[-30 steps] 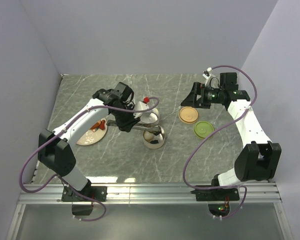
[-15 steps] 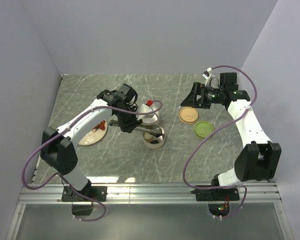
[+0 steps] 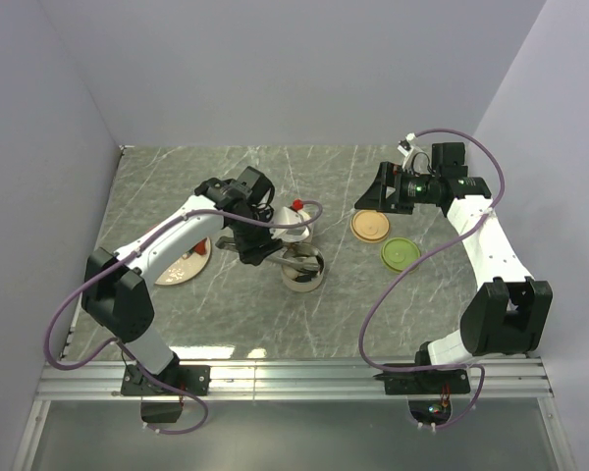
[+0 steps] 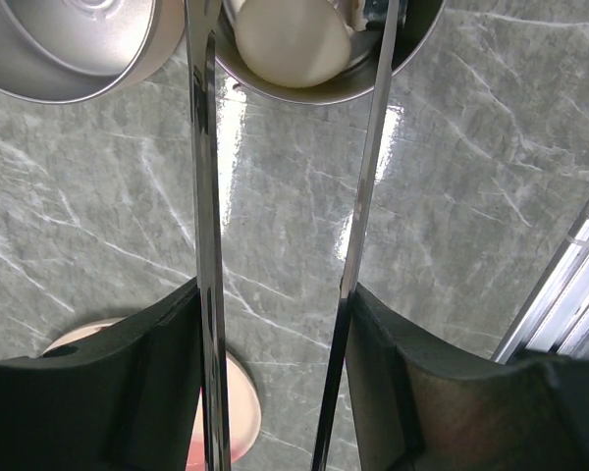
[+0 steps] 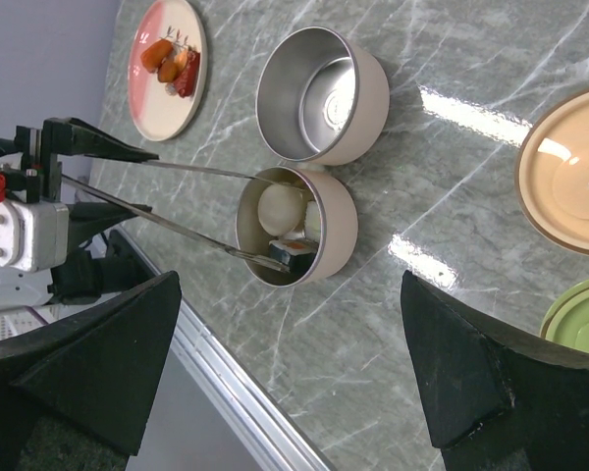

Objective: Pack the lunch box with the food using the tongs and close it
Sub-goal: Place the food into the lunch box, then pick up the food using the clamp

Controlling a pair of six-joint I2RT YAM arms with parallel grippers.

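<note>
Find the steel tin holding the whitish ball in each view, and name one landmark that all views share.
Top external: tin at centre of the table.
Left wrist: tin at top edge, partly cut off.
Right wrist: tin at centre.
Shared landmark: tongs, tips at this tin.

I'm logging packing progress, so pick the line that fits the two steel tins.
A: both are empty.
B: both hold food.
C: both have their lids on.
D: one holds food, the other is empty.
D: the right wrist view shows the filled tin holding a whitish ball and smaller pieces, the empty tin showing bare steel inside, and the pale orange lid and green lid lying apart.
</note>
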